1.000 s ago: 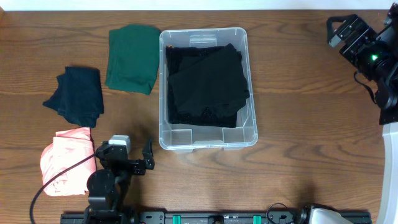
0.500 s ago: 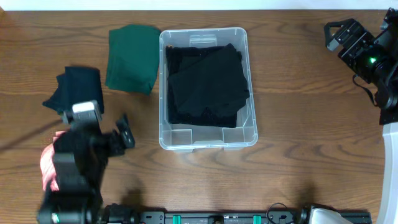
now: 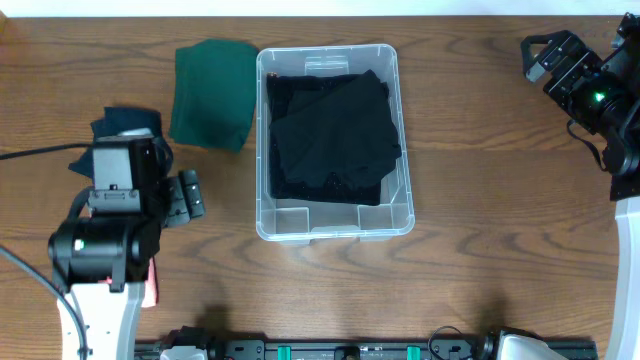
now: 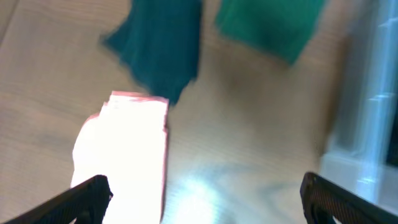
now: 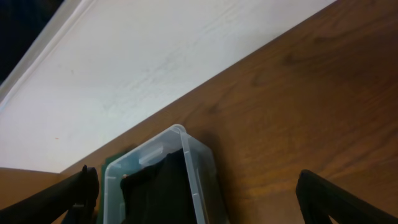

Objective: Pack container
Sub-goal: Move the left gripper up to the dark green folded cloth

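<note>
**A:** What is nearest?

**B:** The left gripper [image 4: 202,202], at the near left of the table [image 3: 480,230]. Its jaws are spread wide with nothing between them. A pink garment [image 4: 124,155] lies below it, mostly hidden under the arm from overhead.

**A:** And past that?

**B:** A navy garment [image 3: 125,122], just beyond the pink one and partly covered by the arm.

**A:** Where is the container?

**B:** The container [image 3: 335,228] stands mid-table, right of the left arm, its long sides running near to far. A black garment [image 3: 335,130] lies inside and covers most of the floor. The near end is bare.

**A:** Anything beside it?

**B:** A folded green garment [image 3: 212,95] lies on the table, just beside its far-left wall.

**A:** And the other arm?

**B:** The right gripper [image 3: 548,52] is at the far right, well apart from the container. Its fingers are spread and empty.
</note>
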You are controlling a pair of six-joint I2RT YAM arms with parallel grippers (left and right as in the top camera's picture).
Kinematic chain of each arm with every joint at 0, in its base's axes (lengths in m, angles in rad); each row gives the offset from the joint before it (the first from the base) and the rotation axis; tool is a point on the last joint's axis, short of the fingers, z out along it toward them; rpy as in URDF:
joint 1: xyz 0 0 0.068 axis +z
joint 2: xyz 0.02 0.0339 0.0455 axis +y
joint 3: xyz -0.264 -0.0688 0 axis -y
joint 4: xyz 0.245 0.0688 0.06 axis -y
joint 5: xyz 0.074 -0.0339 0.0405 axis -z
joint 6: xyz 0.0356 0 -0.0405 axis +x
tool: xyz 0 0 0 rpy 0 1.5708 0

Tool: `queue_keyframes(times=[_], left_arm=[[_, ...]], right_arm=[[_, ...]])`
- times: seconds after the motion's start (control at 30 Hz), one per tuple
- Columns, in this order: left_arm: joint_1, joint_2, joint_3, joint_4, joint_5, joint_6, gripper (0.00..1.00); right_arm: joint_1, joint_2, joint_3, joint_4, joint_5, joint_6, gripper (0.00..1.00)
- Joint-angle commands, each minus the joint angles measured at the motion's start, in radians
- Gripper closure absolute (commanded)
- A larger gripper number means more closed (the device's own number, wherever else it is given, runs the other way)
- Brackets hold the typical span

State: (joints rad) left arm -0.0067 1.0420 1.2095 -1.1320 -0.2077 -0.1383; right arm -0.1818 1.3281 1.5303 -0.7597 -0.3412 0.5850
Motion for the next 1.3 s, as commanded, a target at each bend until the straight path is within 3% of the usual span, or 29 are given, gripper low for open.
queue_keyframes(times=[0.0, 0.13, 0.33, 0.47, 0.73, 1.03, 1.27], left_arm=[[0.029, 0.047, 0.018, -0.072, -0.101, -0.13, 0.02], [0.071, 0.116, 0.012, -0.153, -0.1, -0.208, 0.02], [0.122, 0.236, -0.016, -0.163, -0.1, -0.212, 0.02], [0.124, 0.306, -0.016, -0.135, -0.009, -0.215, 0.02], [0.124, 0.389, -0.016, -0.13, -0.087, -0.219, 0.02], [0.123, 0.392, -0.016, -0.027, -0.082, -0.208, 0.02], [0.123, 0.392, -0.016, 0.235, 0.143, -0.038, 0.01]], right_arm=[[-0.005, -0.013, 0.003, -0.001, -0.003, 0.005, 0.01], [-0.005, -0.013, 0.003, -0.001, -0.003, 0.005, 0.01], [-0.005, -0.013, 0.003, -0.001, -0.003, 0.005, 0.01], [-0.005, -0.013, 0.003, -0.001, -0.003, 0.005, 0.01], [-0.005, -0.013, 0.003, -0.001, -0.003, 0.005, 0.01], [-0.005, -0.013, 0.003, -0.001, -0.003, 0.005, 0.01], [-0.005, -0.013, 0.003, -0.001, -0.003, 0.005, 0.01]])
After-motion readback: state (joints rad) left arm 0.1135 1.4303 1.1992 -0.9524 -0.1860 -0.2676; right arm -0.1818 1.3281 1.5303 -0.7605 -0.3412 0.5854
